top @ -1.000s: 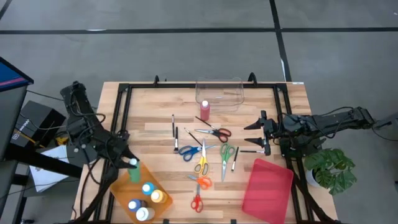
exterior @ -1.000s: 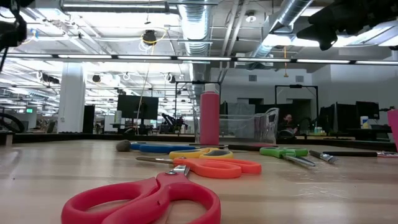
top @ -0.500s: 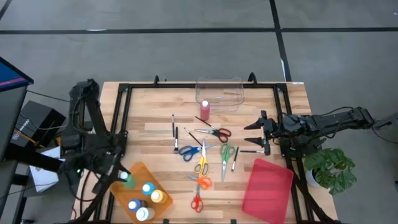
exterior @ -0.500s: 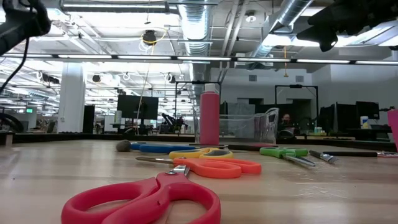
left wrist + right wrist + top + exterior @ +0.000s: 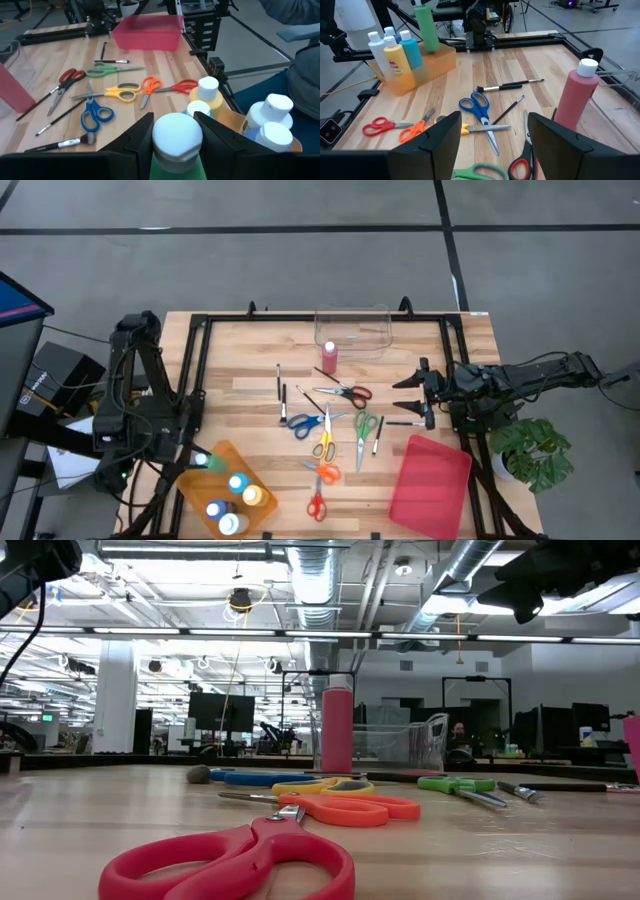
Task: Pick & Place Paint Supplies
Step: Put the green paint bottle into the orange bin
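My left gripper [image 5: 199, 463] is shut on a green paint bottle [image 5: 203, 463] with a white cap [image 5: 176, 132], at the far-left corner of the orange tray [image 5: 224, 453]. Blue, yellow and white bottles [image 5: 236, 495] stand in that tray. A red bottle [image 5: 329, 358] stands upright on the table, toward its far side. Several scissors [image 5: 324, 442] and thin brushes [image 5: 283, 402] lie flat mid-table. My right gripper [image 5: 408, 395] hovers open at the table's right, touching nothing. My left gripper pinches the green bottle between its two fingers [image 5: 141, 141], high on the body just under the white cap [image 5: 176, 132]. The bottle stays upright [image 5: 426, 27]. Its lower end is behind the orange tray's wall [image 5: 440, 60], so I cannot tell whether it stands on the tray floor.
A clear container [image 5: 352, 330] sits at the table's far edge, just beyond the red bottle. A pink-red tray [image 5: 432, 480] lies near the right corner. Black frame rails [image 5: 195, 360] run along the table's sides. A person's grey clothing [image 5: 302, 75] shows beyond the table.
My left arm has swung toward the table's left and near edges, carrying the green bottle a short way from beside the tray's far corner toward the left edge. It has kept its hold and the bottle has stayed upright.
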Robot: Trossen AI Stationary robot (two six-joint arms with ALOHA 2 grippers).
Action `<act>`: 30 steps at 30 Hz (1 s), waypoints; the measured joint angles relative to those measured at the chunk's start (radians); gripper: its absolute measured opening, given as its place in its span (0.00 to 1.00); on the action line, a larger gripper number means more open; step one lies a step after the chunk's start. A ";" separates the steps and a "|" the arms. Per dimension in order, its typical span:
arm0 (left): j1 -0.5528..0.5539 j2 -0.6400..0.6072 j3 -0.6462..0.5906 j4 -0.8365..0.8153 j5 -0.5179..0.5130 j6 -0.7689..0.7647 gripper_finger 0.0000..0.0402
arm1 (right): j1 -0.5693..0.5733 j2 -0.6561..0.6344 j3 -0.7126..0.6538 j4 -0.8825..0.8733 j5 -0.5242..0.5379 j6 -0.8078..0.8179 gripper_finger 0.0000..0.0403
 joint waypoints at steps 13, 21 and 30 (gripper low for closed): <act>0.001 -0.006 -0.137 0.011 -0.022 -0.264 0.32 | 0.000 0.000 0.000 -0.001 0.000 0.000 0.56; -0.008 -0.026 -0.181 0.095 -0.005 -0.273 0.30 | 0.000 0.000 0.000 -0.001 0.000 -0.001 0.56; 0.041 -0.026 -0.181 0.079 -0.028 -0.266 0.35 | 0.000 0.000 0.000 -0.002 0.000 -0.008 0.56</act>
